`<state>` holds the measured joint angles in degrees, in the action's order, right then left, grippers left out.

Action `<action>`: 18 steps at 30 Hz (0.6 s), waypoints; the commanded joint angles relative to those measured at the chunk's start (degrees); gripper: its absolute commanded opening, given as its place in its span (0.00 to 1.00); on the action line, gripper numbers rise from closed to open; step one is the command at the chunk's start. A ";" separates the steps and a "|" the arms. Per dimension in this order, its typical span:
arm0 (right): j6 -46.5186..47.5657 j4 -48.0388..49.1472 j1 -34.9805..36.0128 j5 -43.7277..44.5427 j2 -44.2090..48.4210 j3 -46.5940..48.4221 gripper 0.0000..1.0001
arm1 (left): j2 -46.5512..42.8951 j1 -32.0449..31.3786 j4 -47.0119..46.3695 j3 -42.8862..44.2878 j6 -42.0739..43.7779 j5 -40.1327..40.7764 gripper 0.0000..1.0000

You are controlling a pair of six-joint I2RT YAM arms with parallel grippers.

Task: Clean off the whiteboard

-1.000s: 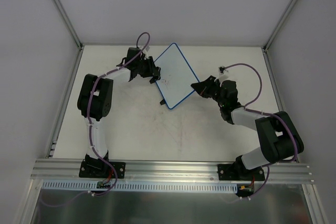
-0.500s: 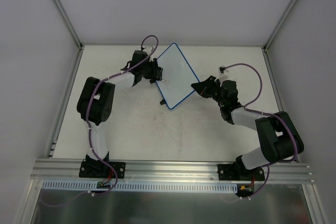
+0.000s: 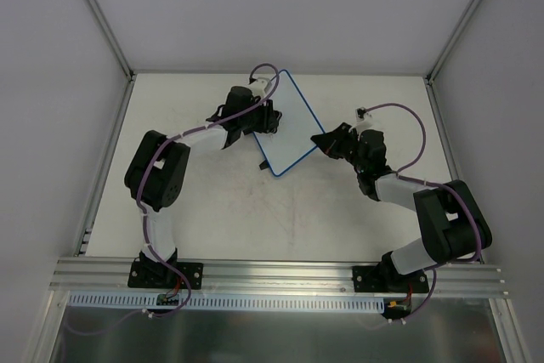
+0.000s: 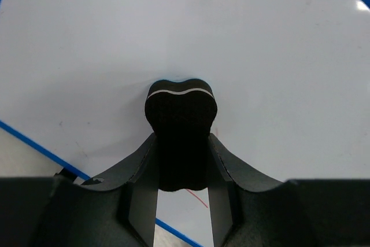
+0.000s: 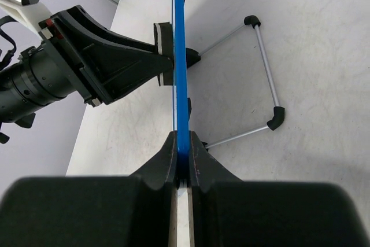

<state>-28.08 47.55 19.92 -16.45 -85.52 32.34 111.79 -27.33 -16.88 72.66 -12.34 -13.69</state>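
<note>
Mid-erasure: black bone-shaped foam eraser clamped in left tool against blue-rimmed white whiteboard; rim pinched by right tool; thin red stroke unerased.

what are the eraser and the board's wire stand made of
Eraser: matte black, likely dense foam or felt, with a thin pale layer line near its tip. Wire stand: thin shiny silvery rod, probably metal, with black caps, perhaps rubber, at its corners.

White blue-rimmed rectangular whiteboard propped near far edge, centre. Metal wire stand behind. Left gripper, black foam eraser block face; right gripper blocks right rim. Near half of table open.
</note>
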 commanded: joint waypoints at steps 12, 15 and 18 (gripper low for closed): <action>4.34 0.97 0.82 -1.48 -1.14 1.59 0.00 | 0.89 -11.34 3.61 2.66 11.81 -20.67 0.00; 4.35 0.97 0.82 -1.40 -1.14 1.59 0.00 | 1.06 -11.43 3.79 2.75 11.81 -18.75 0.00; 4.43 0.97 0.82 -1.39 -1.14 1.59 0.00 | 1.59 -11.34 5.19 3.19 10.15 -13.75 0.00</action>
<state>-28.51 47.29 19.31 -16.51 -85.86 32.34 110.91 -32.91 -15.59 75.40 -0.51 -22.28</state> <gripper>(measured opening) 0.054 0.323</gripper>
